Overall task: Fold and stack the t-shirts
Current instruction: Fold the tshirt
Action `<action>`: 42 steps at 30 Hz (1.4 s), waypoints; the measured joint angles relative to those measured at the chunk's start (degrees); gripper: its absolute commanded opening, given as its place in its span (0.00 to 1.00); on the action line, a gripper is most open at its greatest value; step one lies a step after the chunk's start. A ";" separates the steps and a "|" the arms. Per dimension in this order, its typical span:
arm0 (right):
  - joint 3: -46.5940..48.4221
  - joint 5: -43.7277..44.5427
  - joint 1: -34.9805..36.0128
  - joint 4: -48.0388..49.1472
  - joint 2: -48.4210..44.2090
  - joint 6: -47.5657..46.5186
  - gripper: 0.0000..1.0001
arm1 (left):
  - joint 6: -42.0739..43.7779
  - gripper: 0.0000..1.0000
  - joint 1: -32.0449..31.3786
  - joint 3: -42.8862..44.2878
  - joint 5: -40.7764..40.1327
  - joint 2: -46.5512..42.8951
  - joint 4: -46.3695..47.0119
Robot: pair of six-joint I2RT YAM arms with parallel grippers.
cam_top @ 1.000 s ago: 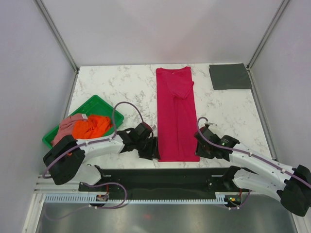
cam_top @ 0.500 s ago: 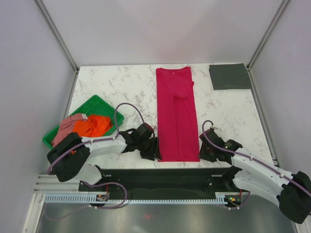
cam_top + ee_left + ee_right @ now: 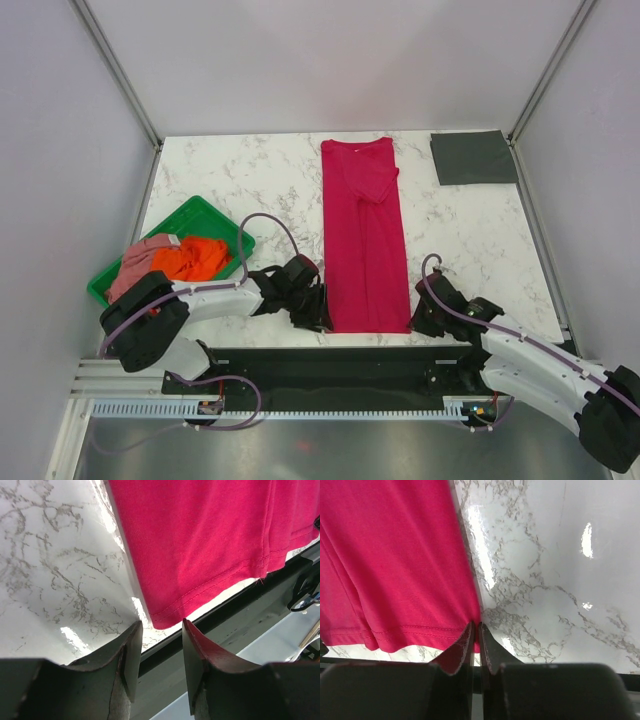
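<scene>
The crimson-red t-shirt point(image 3: 365, 240) lies flat as a long narrow strip down the middle of the table. My left gripper point(image 3: 318, 312) is open at its near left corner; in the left wrist view the jaws point(image 3: 160, 630) stand either side of the hem corner point(image 3: 165, 617), low over the table edge. My right gripper point(image 3: 422, 318) is at the near right corner, shut point(image 3: 475, 630) on the hem of the red shirt point(image 3: 395, 555). The dark grey t-shirt point(image 3: 473, 157) lies folded at the back right. The orange t-shirt point(image 3: 192, 258) and the dusty pink t-shirt point(image 3: 140, 260) are bunched in the tray.
The green plastic tray point(image 3: 215, 215) stands at the left of the marble table. The black rail point(image 3: 340, 365) runs along the near edge, just below both grippers. Bare marble point(image 3: 250, 170) lies on both sides of the red shirt.
My right gripper has slid toward the near edge to the shirt's near right corner. My left gripper is still at the near left corner. The shirt has not moved.
</scene>
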 measured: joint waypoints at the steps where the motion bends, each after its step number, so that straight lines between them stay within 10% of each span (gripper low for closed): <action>1: -0.26 -0.15 -0.02 0.22 -0.44 0.00 0.09 | -0.11 0.46 -0.04 -0.02 0.02 0.07 0.04; 9: -0.74 -0.37 -0.04 -0.22 -1.99 -0.50 0.00 | -1.07 0.02 -0.42 -0.09 -0.35 0.83 -0.46; 17: 0.68 -0.26 -0.07 -2.43 -0.85 -2.54 0.25 | -1.90 0.02 -0.42 -0.48 -0.57 0.61 -0.50; 26: -0.48 -3.72 -0.04 -2.99 -5.92 -1.90 0.32 | -2.25 0.02 -0.42 -0.87 -2.14 -1.16 -2.23; 32: -2.43 -5.22 -0.04 -3.02 -7.32 -0.96 0.31 | -2.25 0.02 -0.42 -0.85 -2.23 -1.25 -2.29; 42: -2.95 -5.77 -0.07 -2.43 -7.48 -0.87 0.00 | -2.27 0.02 -0.59 -0.87 -2.62 -3.72 -2.95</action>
